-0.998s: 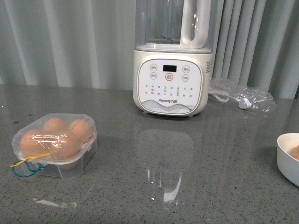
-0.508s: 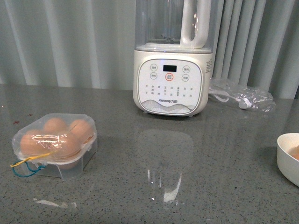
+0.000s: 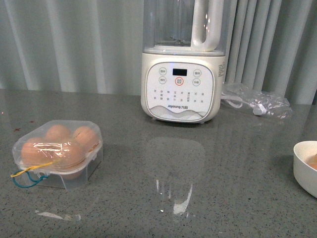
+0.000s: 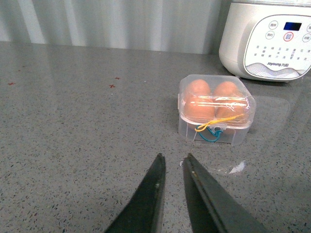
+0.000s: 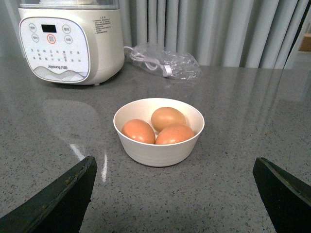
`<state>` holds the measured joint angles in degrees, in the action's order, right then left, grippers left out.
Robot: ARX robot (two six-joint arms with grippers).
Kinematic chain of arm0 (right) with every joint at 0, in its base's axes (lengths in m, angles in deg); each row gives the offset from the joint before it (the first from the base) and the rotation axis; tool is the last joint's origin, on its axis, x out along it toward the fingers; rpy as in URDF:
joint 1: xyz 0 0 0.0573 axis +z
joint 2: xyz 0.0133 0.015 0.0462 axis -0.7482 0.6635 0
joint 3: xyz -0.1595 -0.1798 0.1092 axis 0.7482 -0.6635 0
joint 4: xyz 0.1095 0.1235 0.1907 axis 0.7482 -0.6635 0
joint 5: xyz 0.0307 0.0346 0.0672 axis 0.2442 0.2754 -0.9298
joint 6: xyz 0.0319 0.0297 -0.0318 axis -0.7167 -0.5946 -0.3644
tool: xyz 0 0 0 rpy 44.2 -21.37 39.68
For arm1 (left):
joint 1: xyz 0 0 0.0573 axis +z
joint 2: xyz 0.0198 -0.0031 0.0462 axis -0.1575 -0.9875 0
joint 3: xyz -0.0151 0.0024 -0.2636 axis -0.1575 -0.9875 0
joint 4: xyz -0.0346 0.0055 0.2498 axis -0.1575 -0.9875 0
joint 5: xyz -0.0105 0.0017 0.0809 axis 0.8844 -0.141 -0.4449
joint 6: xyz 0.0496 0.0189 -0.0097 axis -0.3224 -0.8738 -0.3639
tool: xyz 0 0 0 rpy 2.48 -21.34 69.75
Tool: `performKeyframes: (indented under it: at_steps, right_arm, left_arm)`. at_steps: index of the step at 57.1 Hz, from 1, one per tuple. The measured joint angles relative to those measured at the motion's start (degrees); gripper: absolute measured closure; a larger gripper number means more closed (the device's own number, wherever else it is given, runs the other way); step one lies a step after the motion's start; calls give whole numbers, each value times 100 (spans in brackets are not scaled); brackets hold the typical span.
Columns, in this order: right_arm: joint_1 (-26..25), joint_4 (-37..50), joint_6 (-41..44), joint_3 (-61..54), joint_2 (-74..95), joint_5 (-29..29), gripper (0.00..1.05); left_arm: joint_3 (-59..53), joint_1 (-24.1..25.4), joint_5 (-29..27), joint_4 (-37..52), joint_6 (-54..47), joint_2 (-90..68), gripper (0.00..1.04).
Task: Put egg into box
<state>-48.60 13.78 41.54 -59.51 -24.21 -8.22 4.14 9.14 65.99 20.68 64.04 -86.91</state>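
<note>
On the grey speckled tabletop the box stands at about eight o'clock in the front view, its clear lid down over four orange-brown eggs; a blue and yellow elastic loop hangs from its near edge onto the tabletop; which of those four is the egg of the task cannot be told, since they look alike. At twelve o'clock stands a white blender with a button panel and a clear jug with a white handle; at three o'clock from it lies a clear plastic bag with a white cord inside; at the far three-to-four o'clock edge a white bowl is cut off by the frame. Neither arm shows in the front view. In the left wrist view the left pincer hovers above bare tabletop, its two dark fingers nearly together with only a narrow gap, holding nothing; the box lies well ahead of it, apart from the tips. In the right wrist view the right pincer is spread wide and empty, its fingers at either side of the frame; the bowl sits ahead between them, untouched, holding three brown eggs; the blender and the bag stand beyond.
</note>
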Motion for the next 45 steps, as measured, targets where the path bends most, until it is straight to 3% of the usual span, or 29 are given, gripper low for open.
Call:
performKeyframes:
  at_steps: [17, 45]
  right_arm:
    - [0, 0, 0, 0, 0, 0, 7]
    - [0, 0, 0, 0, 0, 0, 7]
  left_arm:
    - [0, 0, 0, 0, -2, 0, 6]
    - [0, 0, 0, 0, 0, 0, 7]
